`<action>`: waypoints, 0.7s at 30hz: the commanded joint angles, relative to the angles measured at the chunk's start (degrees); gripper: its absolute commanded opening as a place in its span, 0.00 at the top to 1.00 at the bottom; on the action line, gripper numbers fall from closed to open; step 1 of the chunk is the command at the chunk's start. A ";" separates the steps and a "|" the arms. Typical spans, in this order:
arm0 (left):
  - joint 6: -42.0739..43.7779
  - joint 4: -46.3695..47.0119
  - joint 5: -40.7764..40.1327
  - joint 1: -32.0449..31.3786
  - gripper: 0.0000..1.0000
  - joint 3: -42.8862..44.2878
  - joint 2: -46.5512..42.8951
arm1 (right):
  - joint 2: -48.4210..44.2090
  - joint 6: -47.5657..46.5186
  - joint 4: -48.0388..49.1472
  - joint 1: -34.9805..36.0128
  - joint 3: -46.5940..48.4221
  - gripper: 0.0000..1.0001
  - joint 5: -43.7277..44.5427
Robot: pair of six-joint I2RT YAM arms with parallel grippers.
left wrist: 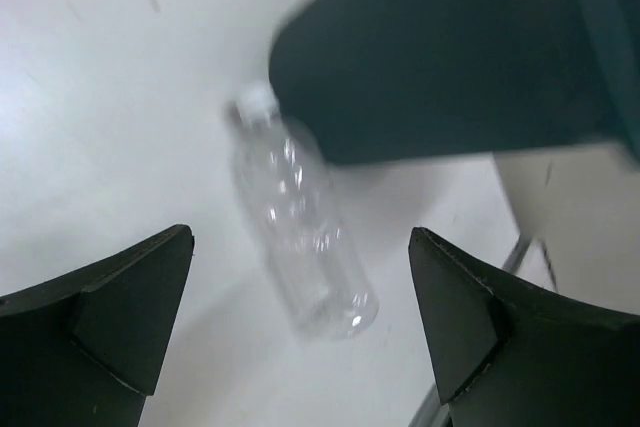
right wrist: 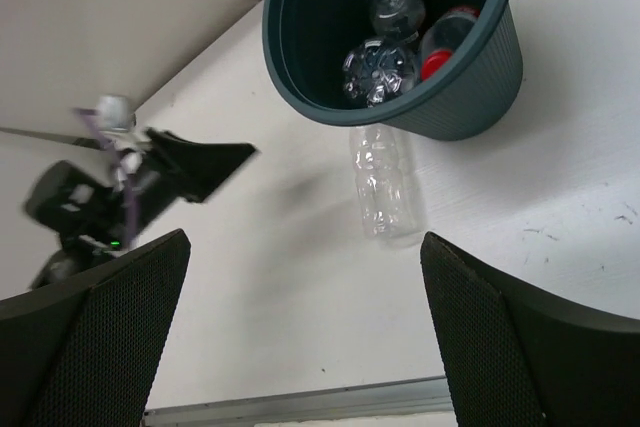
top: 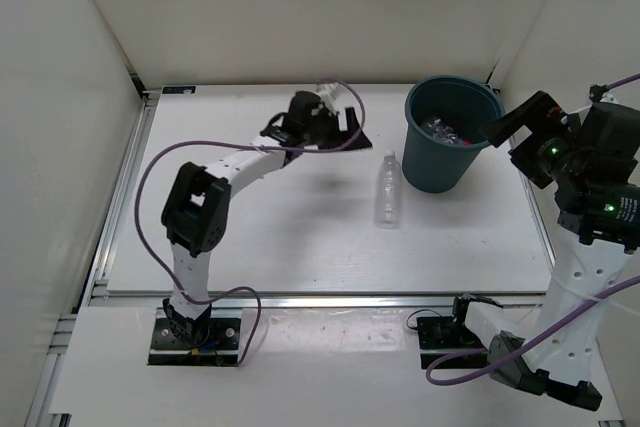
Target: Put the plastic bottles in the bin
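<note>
Plainly, left gripper (left wrist: 300,237) wide apart, empty.

- Setting: robotics lab test cell.
- Enclosure: plain white panel walls (top: 60,147) surround a white table (top: 300,237).
- Fixtures: aluminium frame rail (top: 113,217) along the table edge; black base plate (top: 228,332) bolted down.
- Wiring: exposed purple cable (top: 140,179).

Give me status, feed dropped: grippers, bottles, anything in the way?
Left gripper open, empty. Right gripper open, empty, near bin. One clear bottle lying on table beside bin, three bottles inside. Nothing blocking it.
</note>
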 commanded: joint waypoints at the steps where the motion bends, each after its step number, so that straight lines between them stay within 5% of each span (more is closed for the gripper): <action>1: 1.83 -1.32 5.19 -3.62 0.00 -1.29 1.37 | -2.02 0.29 3.19 -0.12 -1.43 0.00 -1.68; 11: -0.53 -1.85 8.25 -5.47 0.00 -2.08 8.49 | -2.03 -1.64 1.87 -0.12 -2.13 0.00 2.19; 21: -6.24 -2.47 15.20 -9.25 0.00 11.53 22.37 | -3.61 -2.26 0.20 -0.12 -4.51 0.00 5.26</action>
